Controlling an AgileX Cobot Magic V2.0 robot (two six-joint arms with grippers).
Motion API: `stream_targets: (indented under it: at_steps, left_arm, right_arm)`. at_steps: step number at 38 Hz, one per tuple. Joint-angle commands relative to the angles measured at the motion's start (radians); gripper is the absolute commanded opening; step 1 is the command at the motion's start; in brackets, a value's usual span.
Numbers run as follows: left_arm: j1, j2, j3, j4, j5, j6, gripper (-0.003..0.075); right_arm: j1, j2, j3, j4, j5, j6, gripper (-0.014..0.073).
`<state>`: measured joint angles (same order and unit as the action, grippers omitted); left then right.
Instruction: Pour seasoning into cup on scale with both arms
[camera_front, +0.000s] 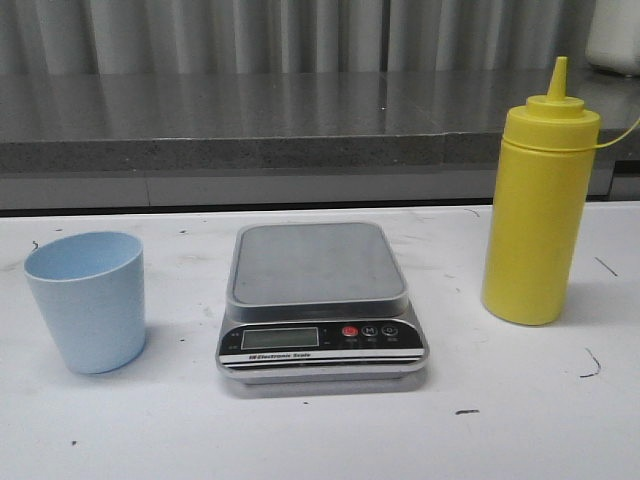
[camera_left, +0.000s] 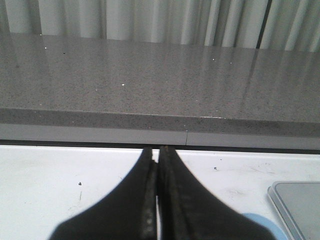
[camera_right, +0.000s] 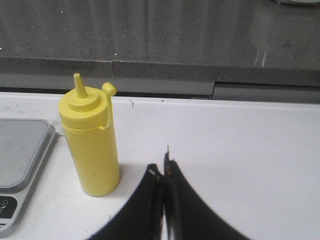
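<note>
While both end effectors sit closed and empty, left end effector (camera_left: 157, 200) is nearer the pale blue plastic cup (camera_front: 88, 300) by the white bench's (camera_front: 530, 420) left edge; steel scale (camera_front: 318, 298) bare, centre; right end effector (camera_right: 163, 200) nearer the upright yellow squeeze bottle (camera_front: 538, 205).

The bottle (camera_front: 535, 215) looks like smooth yellow plastic with a soft shine. The cup (camera_front: 88, 300) looks like pale blue plastic, dull and not shiny. The scale (camera_front: 320, 300) has a grey metal plate on top that looks brushed and a little shiny, and a glossy black front. The tabletop (camera_front: 520, 420) is white and smooth, with small dark scuffs and marks. Behind it, the ledge (camera_front: 250, 115) looks like grey speckled stone, polished so light shines on it. Each end effector, left (camera_left: 157, 200) and right (camera_right: 163, 205), is matt black.
</note>
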<state>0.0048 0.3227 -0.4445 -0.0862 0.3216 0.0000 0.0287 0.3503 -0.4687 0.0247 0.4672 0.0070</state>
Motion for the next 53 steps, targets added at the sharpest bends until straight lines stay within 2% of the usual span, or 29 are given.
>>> stream_targets:
  at_steps: [1,4,7,8,10,16,23,28,38,45,53]
  left_arm:
    - [0.001,0.016,-0.036,-0.004,-0.073,0.000,0.0134]
    - [0.001,0.016,-0.036,-0.004,-0.073,0.000,0.0279]
    - [0.001,0.016,-0.028,-0.006,-0.075,-0.007,0.0469]
    - [0.001,0.016,-0.020,-0.019,-0.081,-0.007,0.0512]
    - [0.001,0.018,-0.009,-0.049,-0.087,-0.007,0.0540]
    - [-0.027,0.079,-0.022,-0.055,-0.071,0.000,0.0512]
    - [-0.176,0.285,-0.130,-0.055,-0.036,0.047,0.0512]
    - [-0.307,0.467,-0.246,-0.017,0.066,0.047,0.0513]
    - [-0.484,0.783,-0.453,0.051,0.273,0.047,0.0512]
    - [-0.557,0.994,-0.568,0.080,0.386,0.047,0.0512]
    - [-0.570,1.182,-0.674,0.094,0.511,0.020,0.0512]
  right_arm:
    - [-0.005,0.015,-0.035,-0.003,-0.081,-0.001,0.0181]
    - [-0.005,0.015,-0.035,-0.003,-0.081,-0.001,0.0353]
    - [-0.005,0.015,-0.035,-0.003,-0.081,-0.001,0.0521]
    - [-0.005,0.015,-0.035,-0.003,-0.081,-0.001,0.0565]
    - [-0.005,0.015,-0.035,-0.003,-0.081,-0.001,0.0611]
    - [-0.005,0.015,-0.035,-0.003,-0.081,-0.001,0.0612]
    - [-0.005,0.015,-0.035,-0.003,-0.081,-0.001,0.0612]
    - [-0.005,0.015,-0.035,-0.003,-0.081,-0.001,0.0612]
    - [-0.005,0.015,-0.035,-0.003,-0.080,-0.001,0.0612]
    - [-0.005,0.015,-0.035,-0.003,-0.080,-0.001,0.0612]
    - [-0.005,0.015,-0.035,-0.003,-0.079,-0.001,0.0612]
